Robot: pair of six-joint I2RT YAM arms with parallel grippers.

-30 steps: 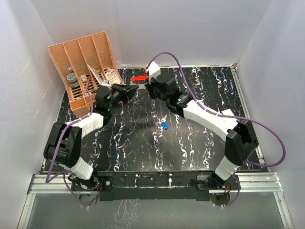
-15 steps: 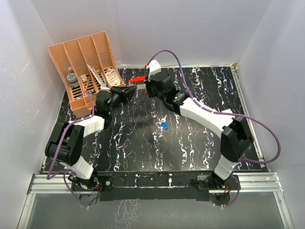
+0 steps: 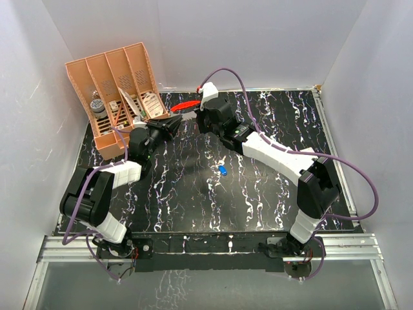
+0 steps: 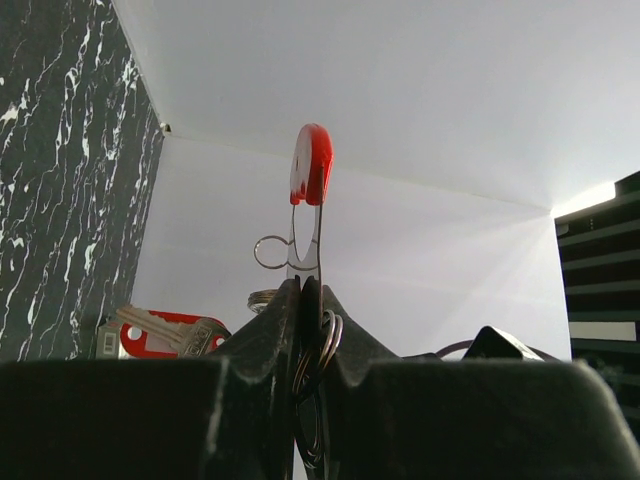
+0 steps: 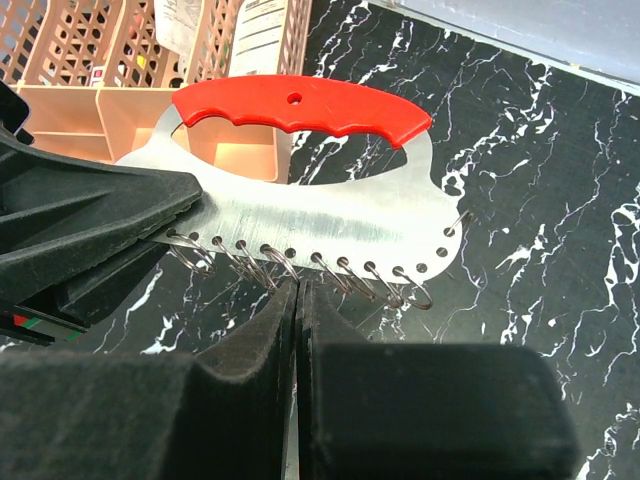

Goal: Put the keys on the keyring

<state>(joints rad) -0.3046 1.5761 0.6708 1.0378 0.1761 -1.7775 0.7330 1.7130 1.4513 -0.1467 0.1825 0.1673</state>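
left gripper (image 3: 175, 119) clamps one end of the keyring (image 5: 300, 215), whose long axis runs across toward the right gripper (image 5: 297, 292), red edge rearward. right jaws are pressed together.

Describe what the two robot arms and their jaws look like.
Both the left arm and the right arm have white shell-covered links between bulky black joints. A purple cable loops along each one. The jaws are matte black wedges that taper to narrow tips.
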